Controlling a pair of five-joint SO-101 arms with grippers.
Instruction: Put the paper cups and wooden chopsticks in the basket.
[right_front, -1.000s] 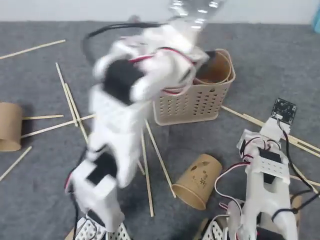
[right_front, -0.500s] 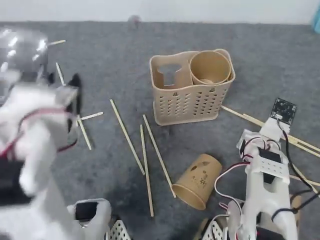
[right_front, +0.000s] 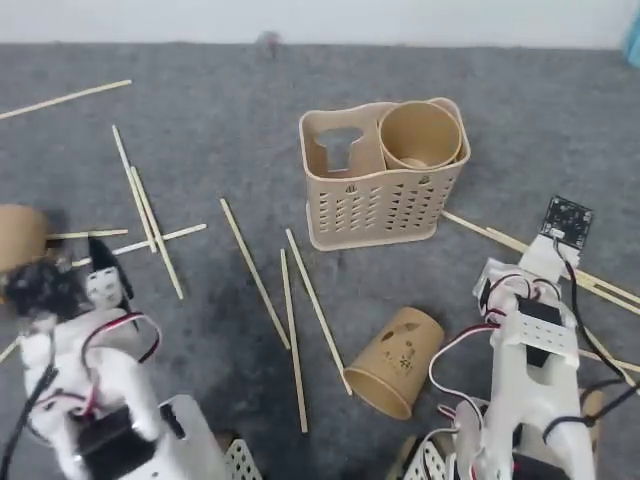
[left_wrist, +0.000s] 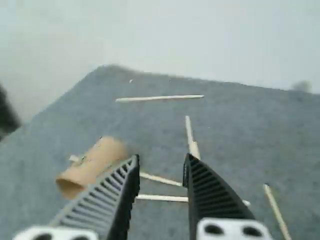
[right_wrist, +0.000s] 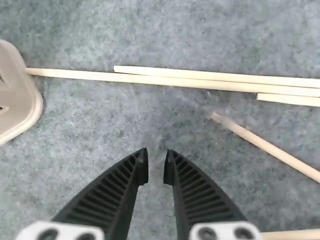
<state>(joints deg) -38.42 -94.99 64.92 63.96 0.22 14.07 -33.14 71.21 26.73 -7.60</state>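
Observation:
The beige basket (right_front: 372, 205) stands mid-table with one paper cup (right_front: 420, 135) upright in its right compartment. A second cup (right_front: 395, 360) lies on its side in front of the basket. A third cup (right_front: 20, 240) (left_wrist: 87, 167) lies at the left edge. Wooden chopsticks (right_front: 255, 270) (left_wrist: 160, 98) (right_wrist: 200, 80) are scattered over the carpet. My left gripper (right_front: 100, 262) (left_wrist: 161, 160) is open and holds nothing, at the front left just beside the third cup. My right gripper (right_wrist: 155, 152) is low over bare carpet, its jaws almost together with nothing between them.
The right arm (right_front: 530, 340) is folded at the front right, with chopsticks (right_front: 520, 245) running past it. A corner of the basket (right_wrist: 15, 95) is beside the right gripper. Grey carpet (right_front: 230, 110) covers the table, with a pale wall behind it.
The left arm swung from above the basket over to the left and came down at the front left. The right arm kept still.

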